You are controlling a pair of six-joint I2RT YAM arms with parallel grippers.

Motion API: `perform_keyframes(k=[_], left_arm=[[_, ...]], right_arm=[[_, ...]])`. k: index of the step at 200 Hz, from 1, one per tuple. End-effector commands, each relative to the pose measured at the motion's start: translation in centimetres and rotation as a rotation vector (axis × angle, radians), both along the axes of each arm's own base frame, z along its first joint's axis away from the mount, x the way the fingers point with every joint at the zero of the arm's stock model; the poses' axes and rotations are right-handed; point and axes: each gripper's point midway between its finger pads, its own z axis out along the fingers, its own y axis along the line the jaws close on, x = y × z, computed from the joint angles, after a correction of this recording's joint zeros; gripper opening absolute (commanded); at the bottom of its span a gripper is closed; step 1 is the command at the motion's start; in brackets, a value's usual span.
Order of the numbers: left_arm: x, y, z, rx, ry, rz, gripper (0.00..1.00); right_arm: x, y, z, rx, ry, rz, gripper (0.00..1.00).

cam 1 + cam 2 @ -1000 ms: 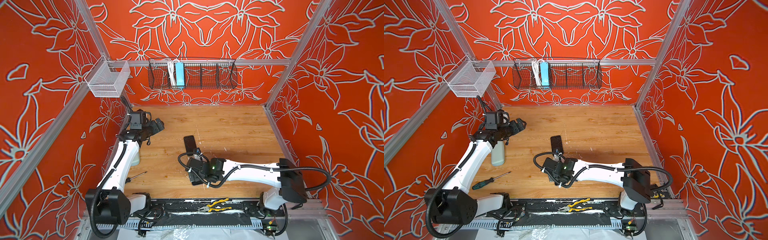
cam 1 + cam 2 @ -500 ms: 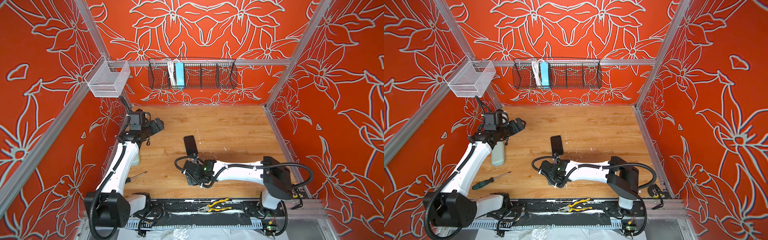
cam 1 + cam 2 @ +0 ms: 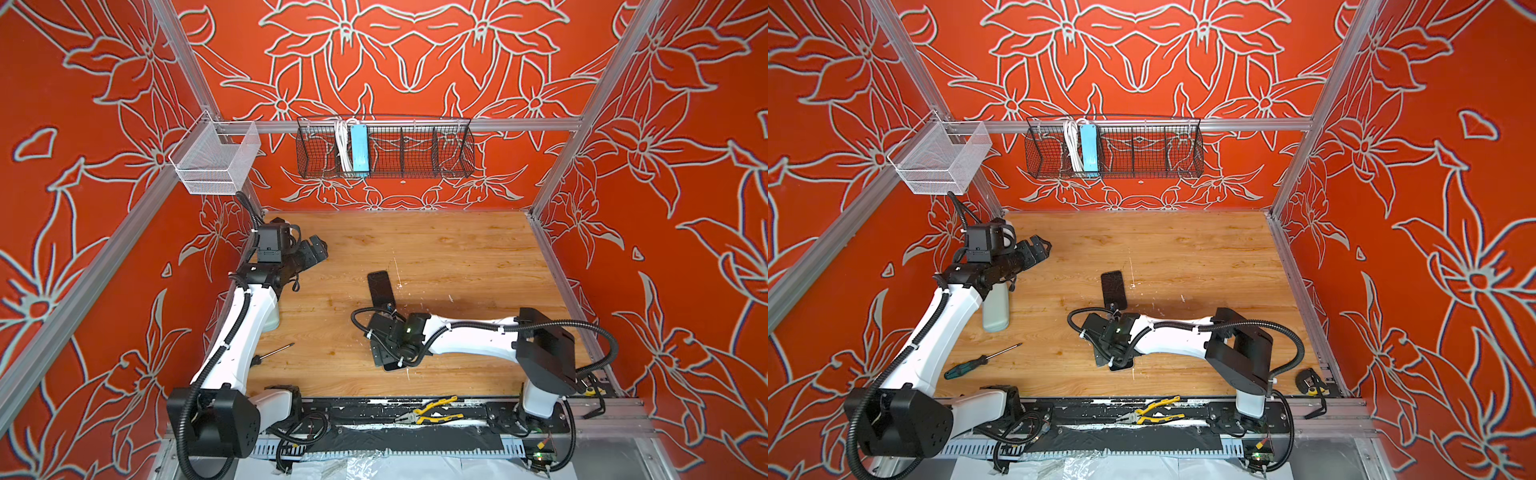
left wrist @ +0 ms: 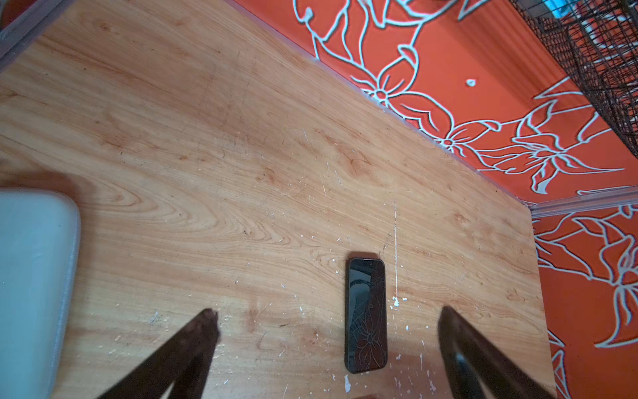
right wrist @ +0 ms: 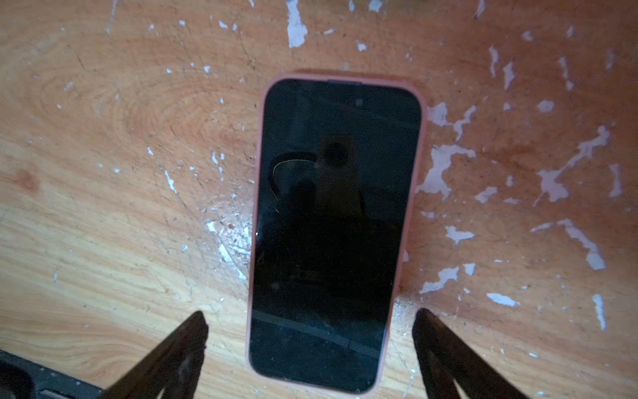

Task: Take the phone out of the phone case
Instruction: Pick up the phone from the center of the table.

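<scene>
In both top views I count two phones, one screen up in the middle of the bench (image 3: pixel 457 249) and one under my right end effector, one screwdriver (image 3: pixel 982 360) near left, one pair of pliers (image 3: pixel 432 411) on the near rail, one pale grey slab (image 3: pixel 995 307), one white wire basket (image 3: pixel 208 166) and one black wire basket (image 3: pixel 415 153). The left wrist view shows my left end effector (image 4: pixel 328 312) spread wide and empty, well apart from both phones. The right wrist view shows my right end effector (image 5: pixel 310 317) spread wide too, a fingertip either side of the phone's near end, clear of the one pink phone case (image 5: pixel 254 207) rimming it. Squeezing the soft case's sides could clamp phone and case together; with nothing pinning the case, both would lift.
</scene>
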Motion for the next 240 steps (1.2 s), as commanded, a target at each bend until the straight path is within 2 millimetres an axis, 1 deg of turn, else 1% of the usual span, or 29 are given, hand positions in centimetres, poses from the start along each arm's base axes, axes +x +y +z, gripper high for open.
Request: perform_keyframes(k=[1, 43, 83, 128, 174, 240], left_arm=[[-0.1, 0.1, 0.0, -0.01, -0.005, 0.008, 0.97], [0.0, 0.1, -0.1, -0.012, -0.002, 0.007, 0.97], [0.0, 0.1, -0.2, -0.009, 0.0, 0.009, 0.97], [0.0, 0.1, -0.3, -0.009, 0.004, 0.011, 0.97], [0.1, 0.0, -0.7, -0.021, 0.015, 0.006, 0.97], [0.0, 0.1, -0.5, -0.012, 0.008, 0.012, 0.97]], right_arm=[[0.2, 0.1, -0.5, -0.016, 0.014, -0.023, 0.94], [0.1, 0.2, -1.4, -0.036, 0.04, -0.025, 0.94], [0.4, -0.1, -1.7, -0.055, 0.041, -0.036, 0.93], [0.4, 0.1, -2.1, -0.078, 0.049, -0.035, 0.91], [0.4, -0.3, -2.4, -0.096, 0.056, -0.048, 0.88], [-0.1, -0.9, -3.7, -0.117, 0.087, -0.063, 0.88]])
